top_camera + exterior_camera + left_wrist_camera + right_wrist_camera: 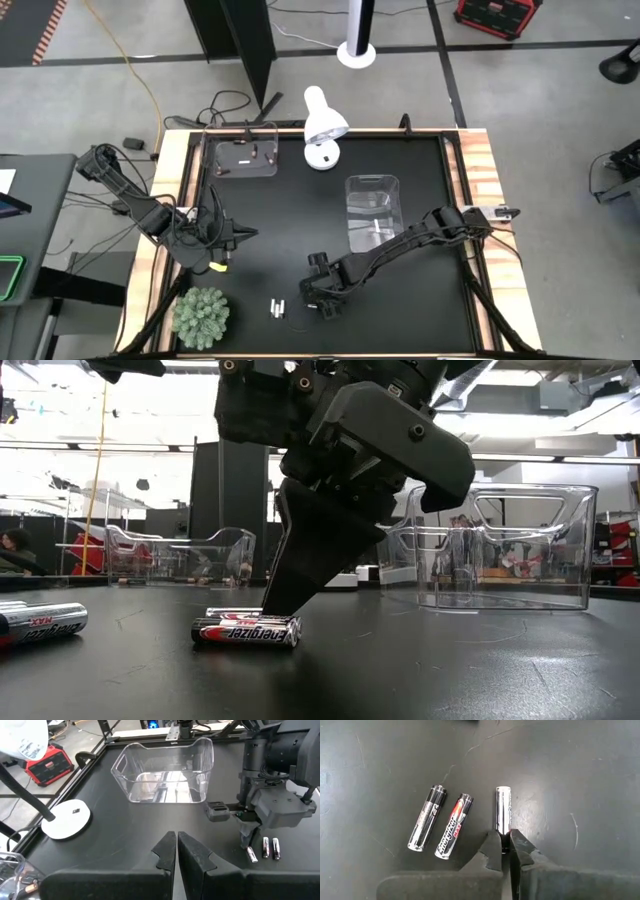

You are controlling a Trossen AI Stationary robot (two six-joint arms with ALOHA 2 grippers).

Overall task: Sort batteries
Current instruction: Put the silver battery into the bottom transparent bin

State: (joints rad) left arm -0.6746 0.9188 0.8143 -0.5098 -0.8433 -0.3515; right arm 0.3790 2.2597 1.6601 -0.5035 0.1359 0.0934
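End effector of the right arm (506, 845) pinches one end of a silver battery (503, 812); light, rigid, slippery, better gripped mid-barrel.

We saw a black table (300, 215) with wooden edges. On it stood a white lamp (323, 140) at the far edge, with a clear bin (243, 155) holding a few batteries to its left and a second clear bin (372, 210) nearer the middle right. A green spiky plant (201, 315) sat at the near left corner. Near the front edge lay three batteries side by side: one silver (503, 812), one with red marks (453, 825), one dark (426, 817), close but not touching. In the low view another battery (40, 622) lay further left.
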